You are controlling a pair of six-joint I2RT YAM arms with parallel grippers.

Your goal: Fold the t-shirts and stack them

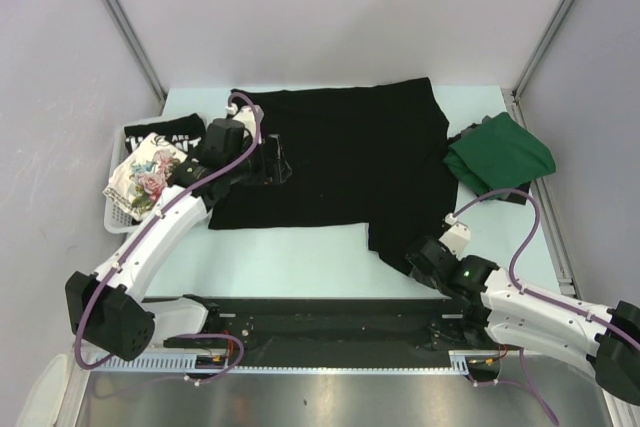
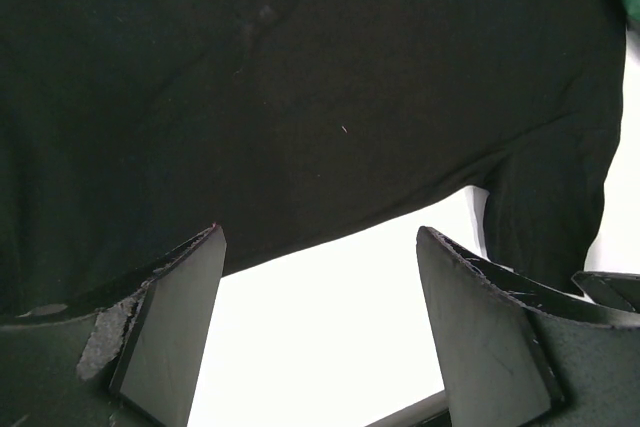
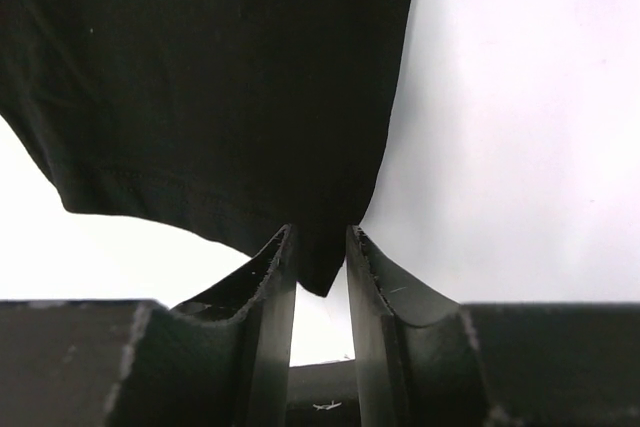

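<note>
Black t-shirt (image 3: 200,77) corner between right gripper (image 3: 320,234) jaws, maybe gripped

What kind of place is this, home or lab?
Likely a lab robot cell: blank panel walls on metal posts, a left arm and right arm bolted at a pale table with a black t-shirt spread out.

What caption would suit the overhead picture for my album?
Black shirt flat on the table, green shirt beside it.

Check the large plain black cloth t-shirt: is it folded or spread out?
Spread out. The large plain black cloth t-shirt lies flat and wide across the pale table.
</note>
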